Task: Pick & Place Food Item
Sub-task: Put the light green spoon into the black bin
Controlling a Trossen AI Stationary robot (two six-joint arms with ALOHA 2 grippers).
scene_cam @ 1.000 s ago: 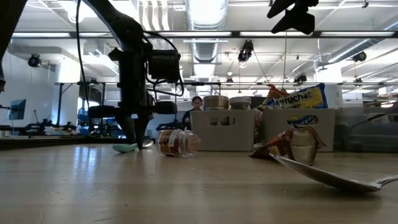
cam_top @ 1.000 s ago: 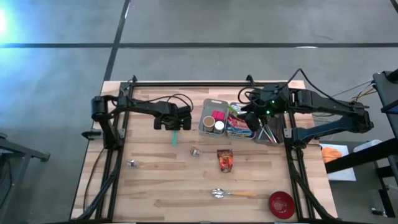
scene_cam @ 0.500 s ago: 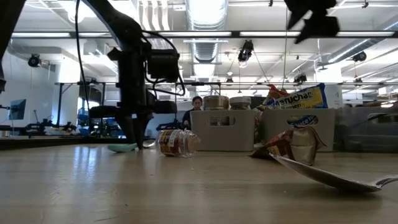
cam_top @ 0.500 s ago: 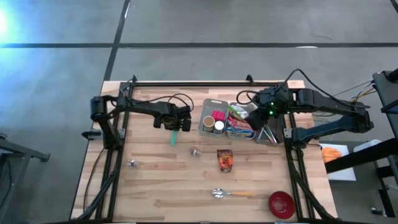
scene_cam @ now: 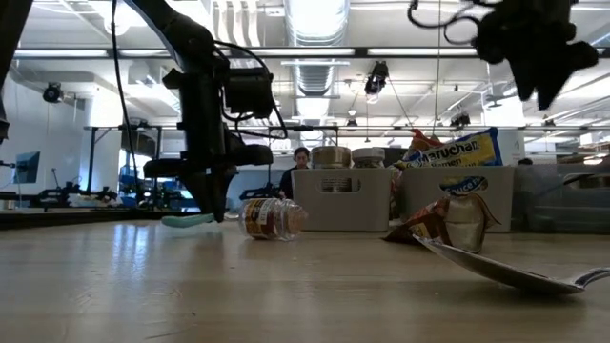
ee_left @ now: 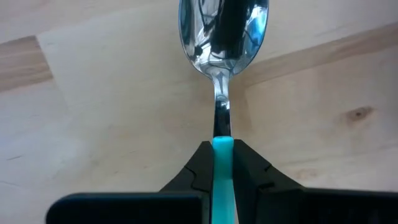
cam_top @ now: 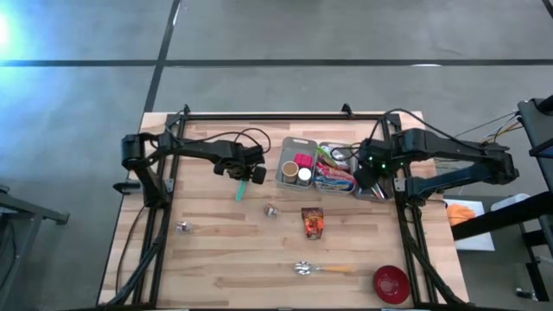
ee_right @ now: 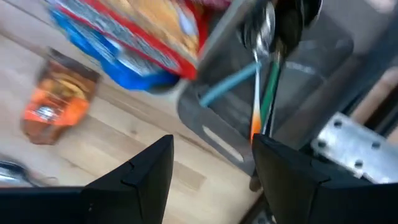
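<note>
Left gripper [cam_top: 244,174], frame centre-left, clamped on teal-handled spoon [cam_top: 241,189], long axis running toward frame bottom; right gripper [cam_top: 361,180] agape, empty, over utensil bin [cam_top: 377,191].

Two dark, slim jointed arms trailing loose black cables — green lights glowing on the right arm's wrist [cam_top: 373,159], blunt black angular fingers [ee_right: 140,177] on each gripper.

Lighting even and bright, overhead ceiling strips [scene_cam: 315,19] in low view. Blue-white glare at the high view's left edge. Wood surface [scene_cam: 238,286] has a soft sheen, near part out of focus. Right wrist view motion-blurred throughout. Left wrist view sharp; spoon bowl [ee_left: 222,28] mirrors highlights.
</note>
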